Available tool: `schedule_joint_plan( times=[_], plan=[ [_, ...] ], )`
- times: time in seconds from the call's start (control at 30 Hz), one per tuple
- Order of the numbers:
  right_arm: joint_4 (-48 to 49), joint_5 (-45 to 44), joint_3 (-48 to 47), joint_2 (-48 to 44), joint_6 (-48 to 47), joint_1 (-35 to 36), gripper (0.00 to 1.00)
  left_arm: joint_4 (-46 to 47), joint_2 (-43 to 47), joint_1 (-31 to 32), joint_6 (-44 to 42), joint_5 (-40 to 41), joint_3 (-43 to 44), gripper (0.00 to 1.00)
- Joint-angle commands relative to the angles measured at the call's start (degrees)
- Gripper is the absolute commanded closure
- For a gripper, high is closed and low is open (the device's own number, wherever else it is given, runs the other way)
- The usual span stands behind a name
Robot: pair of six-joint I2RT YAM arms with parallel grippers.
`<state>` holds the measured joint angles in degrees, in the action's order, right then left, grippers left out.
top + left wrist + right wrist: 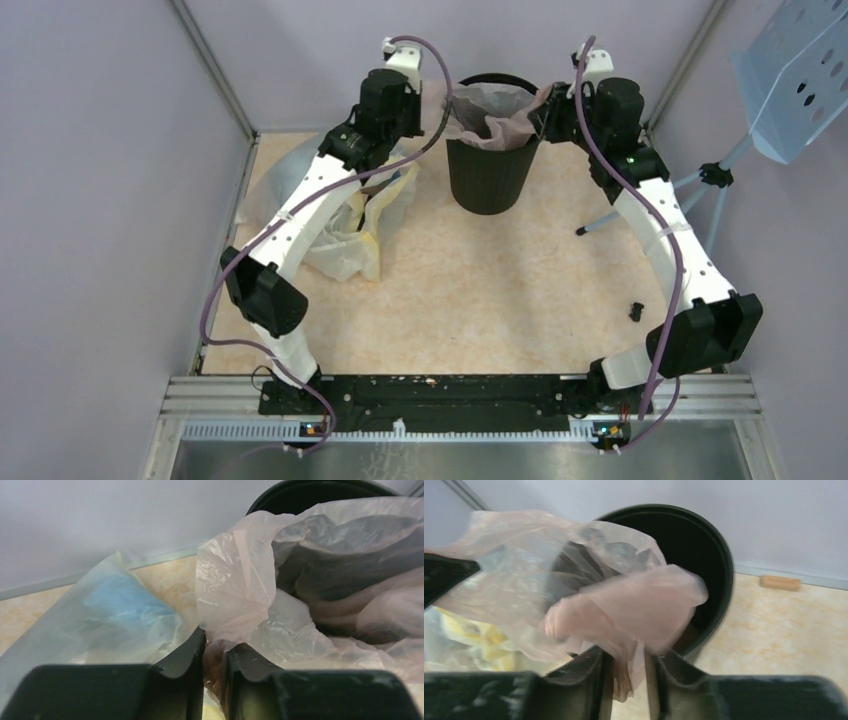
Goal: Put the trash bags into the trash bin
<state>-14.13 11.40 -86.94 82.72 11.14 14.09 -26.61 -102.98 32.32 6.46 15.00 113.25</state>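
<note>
left gripper (212,647) is pinching the pink bag (240,580) at the left rim of the bin (490,178); right gripper (629,662) is pinching it at the right rim.

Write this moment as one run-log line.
left gripper shut on trash bag; right gripper shut on trash bag; trash bag over trash bin mouth

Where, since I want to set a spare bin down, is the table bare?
Bare: the middle of the table, bordered by trash bin, left arm, right arm and base rail. Crowded: loose bags heaped beside the left arm; a small black piece by the right arm.
</note>
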Motion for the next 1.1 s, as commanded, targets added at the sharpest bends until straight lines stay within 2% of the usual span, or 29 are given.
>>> schedule_joint_plan(
  times=[0.0,0.1,0.33,0.4,0.5,0.6,0.9,1.07],
  plan=[
    [-7.9,-9.4,-3.9,-2.3,-0.7,0.0,0.63,8.7,7.0,-1.7,4.0,-7.1,-7.2,0.85],
    [-11.1,-14.5,-2.9,-3.0,0.3,-0.3,0.54,12.9,9.7,-2.0,5.7,-9.3,-12.8,0.99],
    [-10.4,-13.5,4.5,-6.8,4.1,-4.5,0.55,20.1,15.8,-4.0,10.4,-14.2,-24.6,1.00],
    [-8.6,-12.3,7.7,-8.5,5.2,-5.5,0.64,21.1,17.3,-4.3,10.8,-14.3,-27.0,1.00],
    [-6.9,-12.6,11.3,-10.4,6.8,-6.9,0.86,21.8,18.3,-5.0,11.3,-13.4,-29.9,1.00],
    [-6.2,-12.7,12.8,-10.5,8.3,-8.9,0.92,21.8,18.2,-6.2,12.1,-12.9,-31.5,1.00],
    [1.4,-7.4,15.2,-5.6,13.3,-13.0,0.89,29.5,14.1,-8.2,10.4,-12.6,-34.8,0.99],
    [4.0,-3.3,11.1,0.0,14.5,-13.9,0.82,33.8,8.9,-10.7,11.7,-18.4,-32.3,0.89]
  ],
)
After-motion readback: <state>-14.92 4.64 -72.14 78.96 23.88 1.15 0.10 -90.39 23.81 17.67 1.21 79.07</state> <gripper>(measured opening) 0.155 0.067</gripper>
